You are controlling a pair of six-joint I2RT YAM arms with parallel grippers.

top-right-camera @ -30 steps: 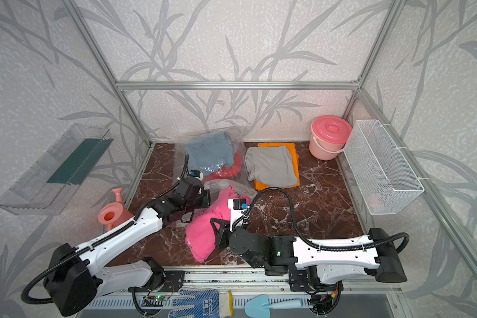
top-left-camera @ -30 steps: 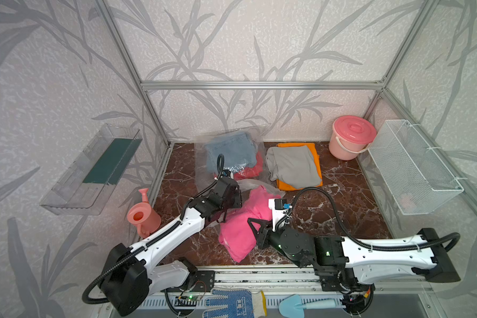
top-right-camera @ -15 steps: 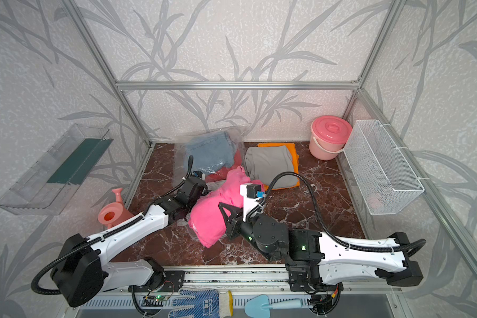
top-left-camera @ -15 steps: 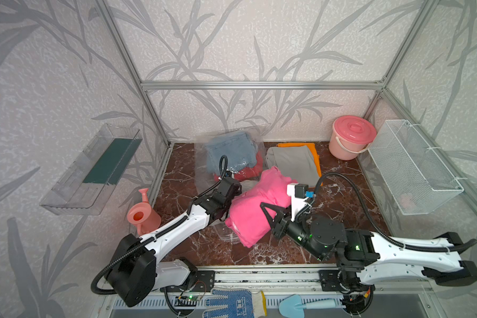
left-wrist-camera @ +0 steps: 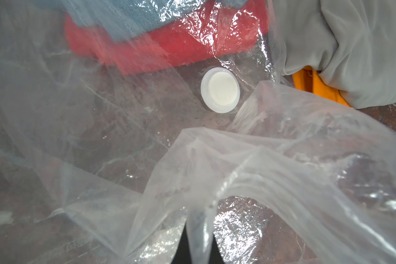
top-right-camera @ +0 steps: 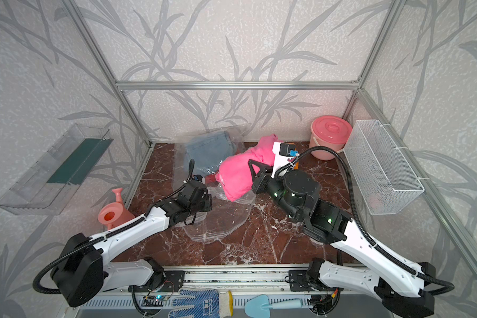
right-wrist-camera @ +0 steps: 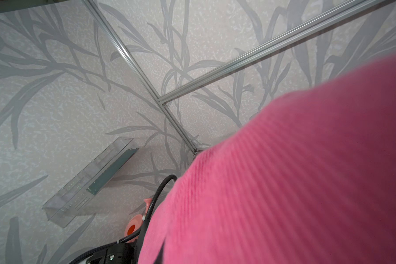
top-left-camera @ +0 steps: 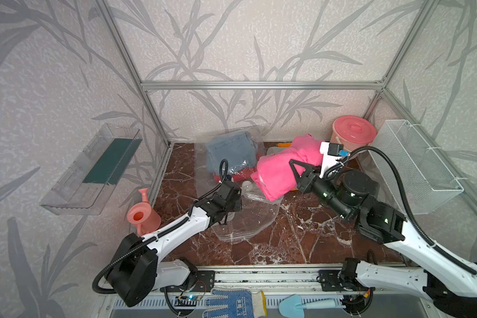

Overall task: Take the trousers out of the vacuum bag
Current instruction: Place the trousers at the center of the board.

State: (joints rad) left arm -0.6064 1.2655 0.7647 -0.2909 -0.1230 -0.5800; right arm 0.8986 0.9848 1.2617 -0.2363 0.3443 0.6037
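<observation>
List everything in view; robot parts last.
hot pink trousers: 1, pink, lifted mid-floor
denim trousers: 1, blue, in the bag, back
red trousers: 1, red, in bag under denim
grey trousers: 1, grey, on the orange
orange trousers: 1, orange, under the grey
vacuum bag: 1, clear, centre-left floor
valve: 1, white, on the bag
bucket: 1, pink, back right corner
wire basket: 1, white, right wall
tray: 1, clear, left wall
watering can: 1, pink, left of the floor
glove: 1, blue-dotted, front edge
trowel: 1, light blue, front edge
left pincer: 1, black, shut on vacuum bag
right pincer: 1, black, gripping hot pink trousers
</observation>
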